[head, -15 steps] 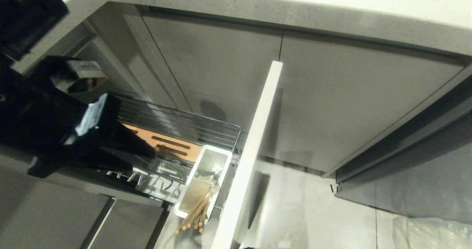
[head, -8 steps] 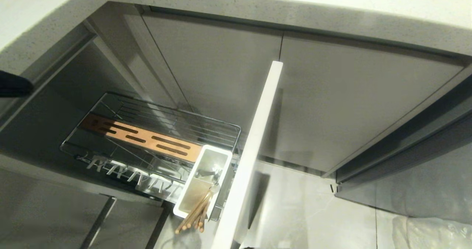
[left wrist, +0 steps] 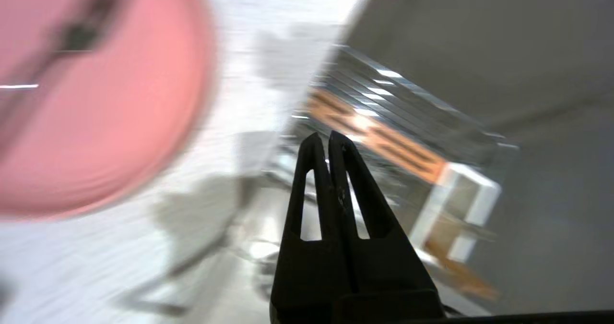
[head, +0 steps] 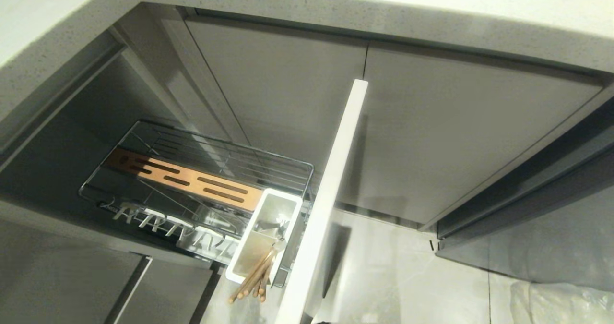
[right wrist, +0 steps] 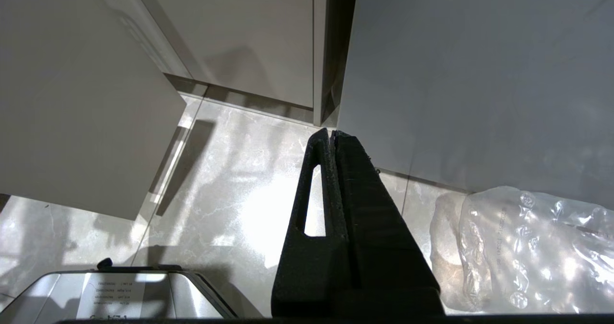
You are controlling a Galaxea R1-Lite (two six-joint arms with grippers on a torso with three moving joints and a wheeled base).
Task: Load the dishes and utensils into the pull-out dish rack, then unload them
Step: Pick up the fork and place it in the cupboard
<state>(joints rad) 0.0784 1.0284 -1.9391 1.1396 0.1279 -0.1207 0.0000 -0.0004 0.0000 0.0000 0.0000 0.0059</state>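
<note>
The pull-out dish rack point(head: 201, 170) stands drawn out under the counter, with its wooden strip point(head: 182, 177) and prongs point(head: 168, 228) bare. Light-wood chopsticks point(head: 252, 281) lean out of the white caddy point(head: 264, 237) beside the pale front panel point(head: 331, 194). In the left wrist view the pink plate point(left wrist: 96, 98) lies blurred on the white counter. My left gripper point(left wrist: 328, 137) hangs shut and empty, high above the rack point(left wrist: 383, 132) and apart from the plate. My right gripper point(right wrist: 331, 133) is shut on nothing over the floor. Neither arm shows in the head view.
The speckled countertop edge point(head: 336, 12) overhangs the grey cabinet doors point(head: 455, 132). A clear plastic bag point(right wrist: 518, 247) lies on the tiled floor by the cabinets at the right. A metal part of my base point(right wrist: 120, 295) shows low in the right wrist view.
My left arm, which covered the rack's left end a second ago, has pulled away to the left and out of the head view. The rack and chopsticks have not moved.
</note>
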